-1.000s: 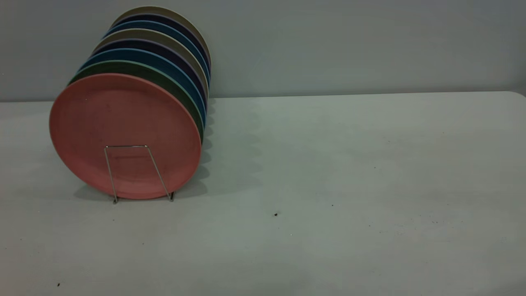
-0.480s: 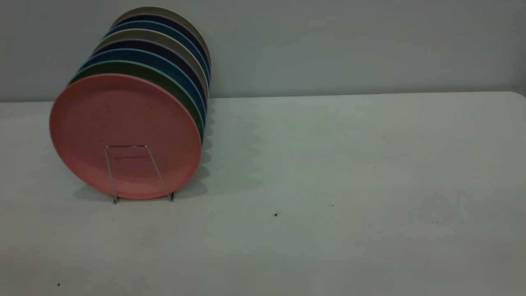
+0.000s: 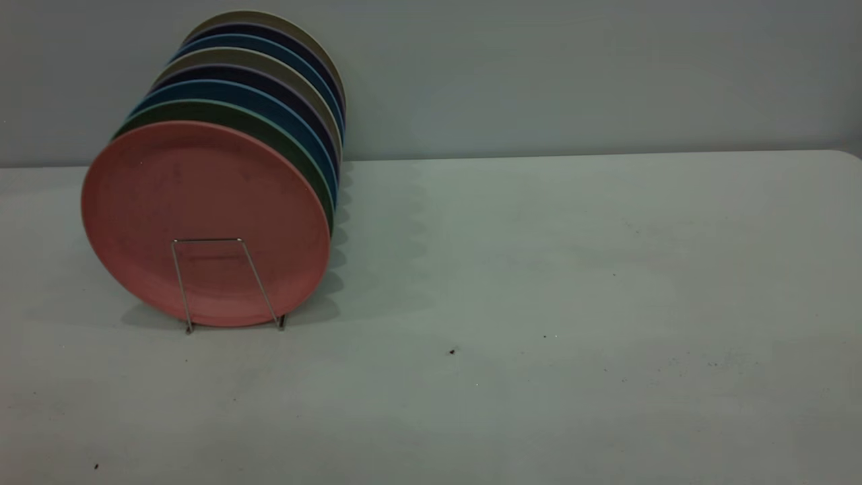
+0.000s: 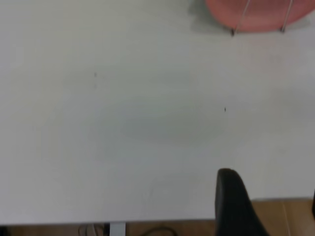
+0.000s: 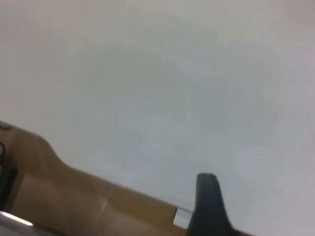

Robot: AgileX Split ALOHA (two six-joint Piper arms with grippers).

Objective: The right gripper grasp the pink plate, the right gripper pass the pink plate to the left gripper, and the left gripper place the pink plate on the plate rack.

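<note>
The bench (image 3: 572,269) is bare across its middle and right. At its left stands a row of plates on edge, and the pink plate (image 3: 202,195) is the nearest of them. It leans back against a green plate (image 3: 269,131), with its lower edge seated in the rack (image 3: 180,283) behind the front wire loop.

Nothing in this row has shifted over the last second: plate and rack sit just as they did, and only soft shadows on the bench have changed. That suggests the placing is done and the plate is stable without support.

Neither arm shows in the exterior view. The left gripper (image 4: 236,206) hangs over the bench's near edge, well apart from the plate; the right gripper (image 5: 206,206) likewise. The left is part open, the right open.
</note>
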